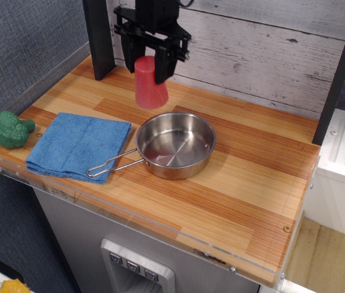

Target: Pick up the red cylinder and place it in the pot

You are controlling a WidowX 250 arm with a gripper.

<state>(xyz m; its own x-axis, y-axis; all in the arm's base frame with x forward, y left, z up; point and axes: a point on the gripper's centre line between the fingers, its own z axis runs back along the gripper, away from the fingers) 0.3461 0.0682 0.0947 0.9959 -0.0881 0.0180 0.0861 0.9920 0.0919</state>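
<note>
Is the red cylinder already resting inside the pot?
No, the red cylinder hangs in the air, gripped by the gripper above and behind the pot, which holds nothing.
</note>
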